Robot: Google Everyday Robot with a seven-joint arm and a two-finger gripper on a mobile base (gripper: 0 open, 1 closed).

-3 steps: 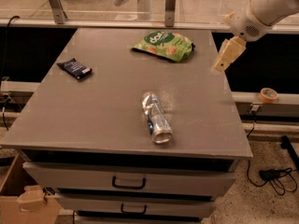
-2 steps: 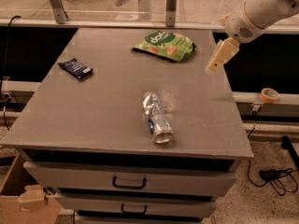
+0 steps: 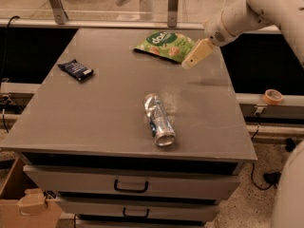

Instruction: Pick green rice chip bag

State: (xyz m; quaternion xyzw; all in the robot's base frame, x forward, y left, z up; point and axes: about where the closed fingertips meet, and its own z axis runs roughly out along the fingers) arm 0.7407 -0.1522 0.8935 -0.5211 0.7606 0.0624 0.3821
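We see grey desk (image 3: 109,108) carrying green rice chip bag (image 3: 165,45) at far edge, dark blue packet (image 3: 75,70) left, crushed clear plastic bottle (image 3: 159,119) centre-front. Claw (image 3: 189,62) above desk, at bag's right end.

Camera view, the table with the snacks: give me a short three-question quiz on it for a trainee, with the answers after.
1. True or false: the crushed clear plastic bottle lies on its side on the table.
2. Fill in: the dark blue packet lies near the table's ___ edge.
3. The claw is closest to: A the green rice chip bag, B the bottle, C the packet.
Key: 1 true. 2 left. 3 A; the claw is at the bag's right end.
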